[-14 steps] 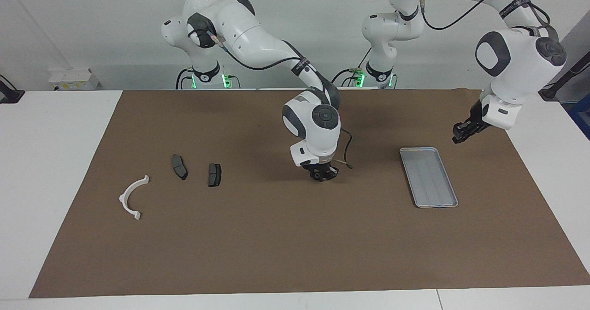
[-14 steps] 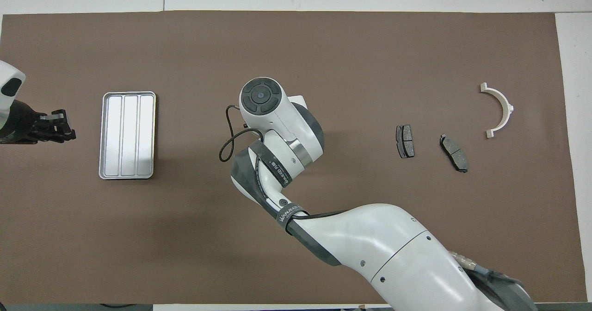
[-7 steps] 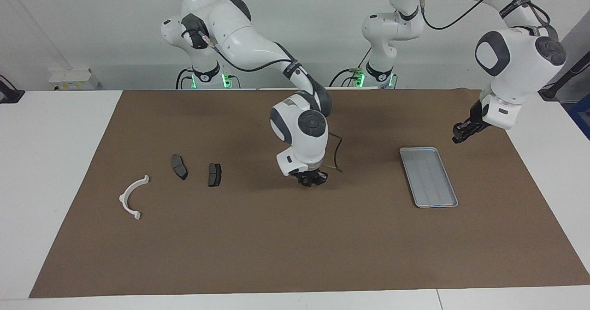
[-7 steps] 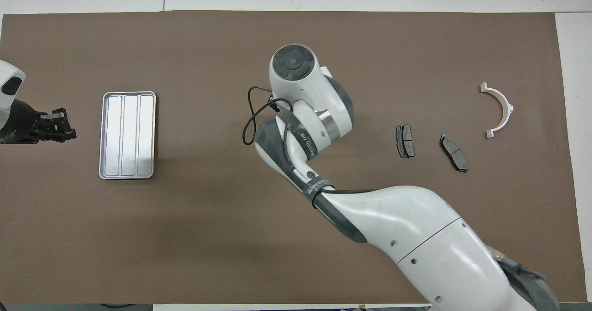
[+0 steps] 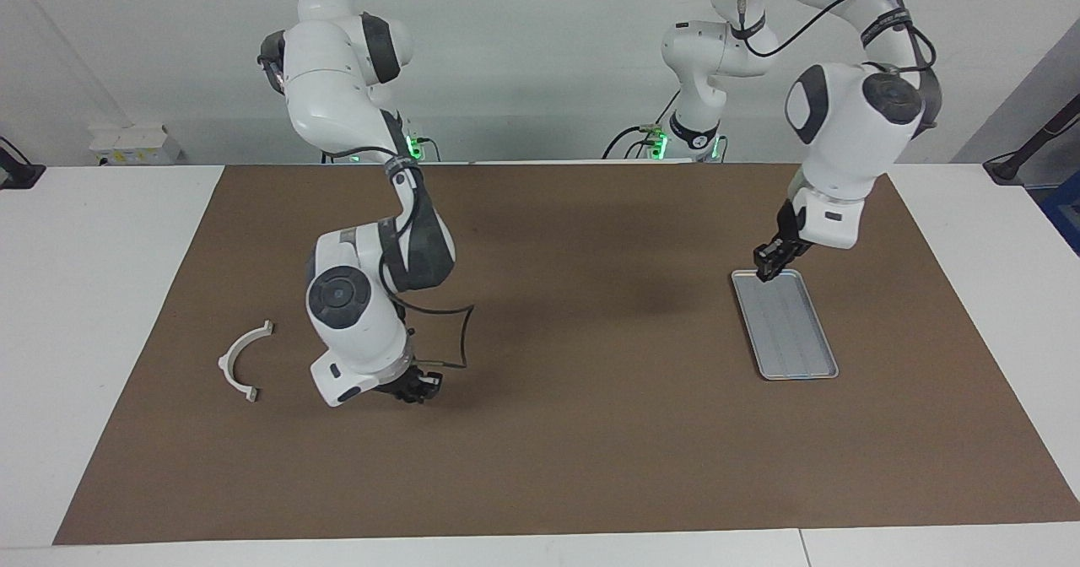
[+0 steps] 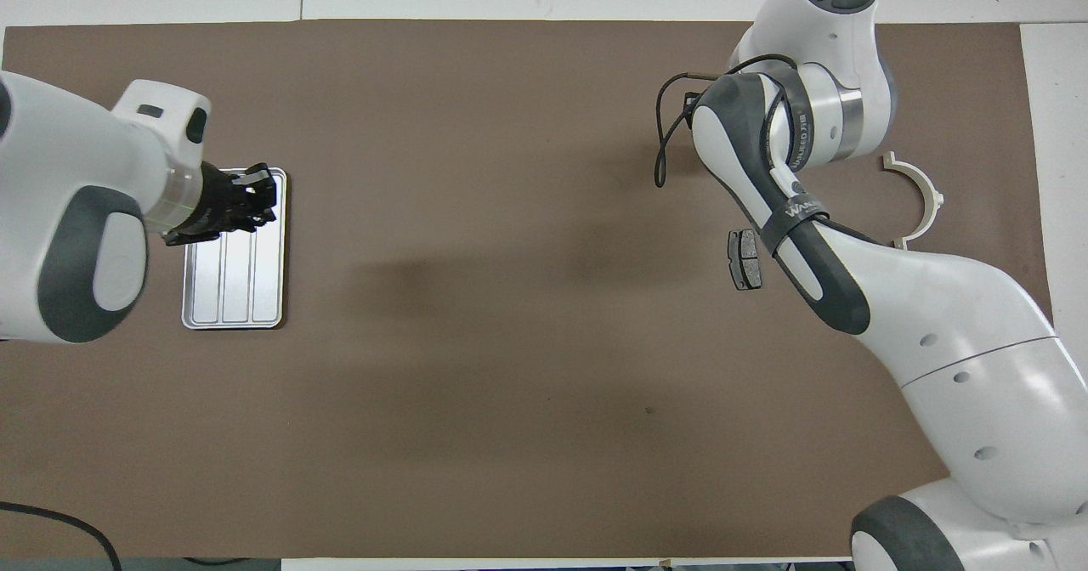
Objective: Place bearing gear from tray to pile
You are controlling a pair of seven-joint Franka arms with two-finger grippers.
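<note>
The silver tray (image 5: pixel 791 335) (image 6: pixel 231 295) lies toward the left arm's end of the table with nothing in it. My left gripper (image 5: pixel 769 261) (image 6: pixel 255 199) hangs shut high above the tray. The pile sits toward the right arm's end: a white arc bracket (image 5: pixel 239 363) (image 6: pixel 925 200) and one dark pad (image 6: pixel 745 259), the rest hidden by my right arm. My right gripper (image 5: pixel 416 386) is low over the mat beside the arc bracket, shut on a small dark part, the bearing gear. In the overhead view the wrist covers it.
A brown mat (image 5: pixel 591 466) covers most of the white table. The right arm's forearm and a loose black cable (image 5: pixel 456 331) hang over the pile area. A white box (image 5: pixel 135 143) sits at the table's edge near the robots.
My right arm has swung from the middle of the mat to the pile, carrying the dark part. My left gripper has moved from beside the tray to above it.
</note>
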